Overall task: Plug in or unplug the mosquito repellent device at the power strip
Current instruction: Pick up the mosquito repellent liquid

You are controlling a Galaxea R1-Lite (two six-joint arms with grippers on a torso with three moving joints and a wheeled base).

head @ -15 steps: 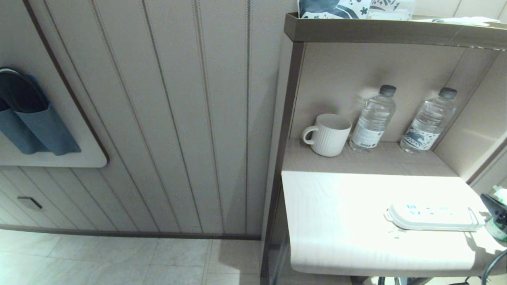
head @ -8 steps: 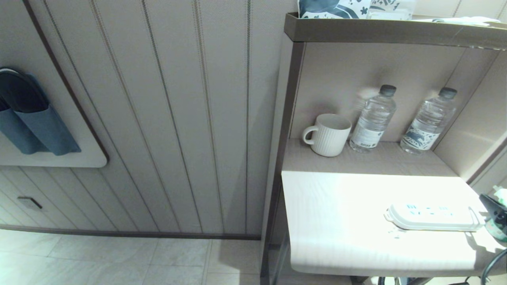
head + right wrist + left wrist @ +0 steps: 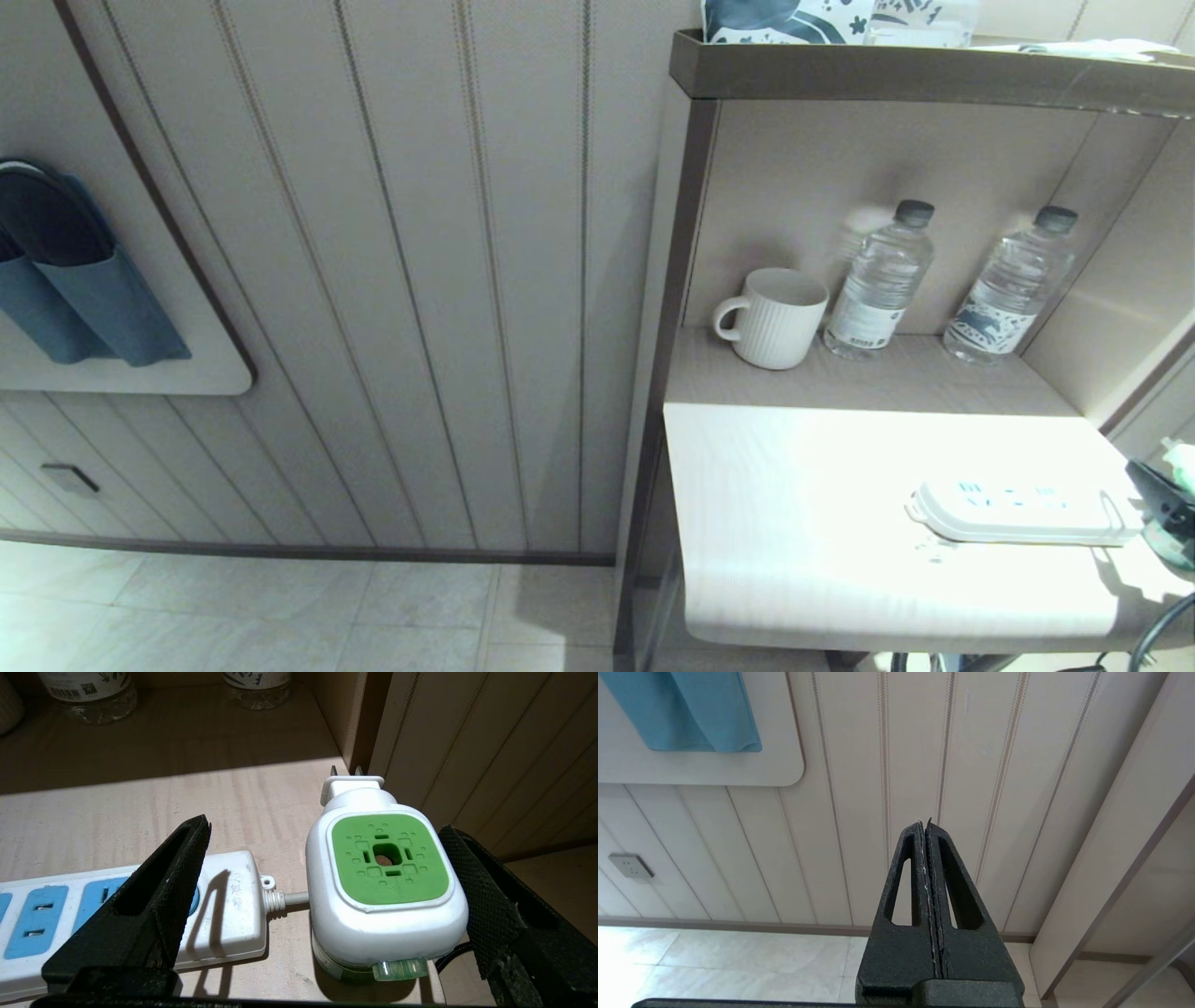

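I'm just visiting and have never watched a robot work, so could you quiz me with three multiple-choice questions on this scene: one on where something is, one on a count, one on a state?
1. Where does the white-and-green plug-in mosquito repellent device stand?
A. beside the cord end of the flat white power strip
B. on the top shelf
C. on the floor

2. How many clear plastic water bottles are there?
A. one
B. two
C. four

3. The right hand is:
A. open around the device
C. shut on the white ribbed mug
B. out of view

Answers: 1 A, its prongs are bare, unplugged; 2 B, both right of the mug; 3 A, its fingers flank the device.
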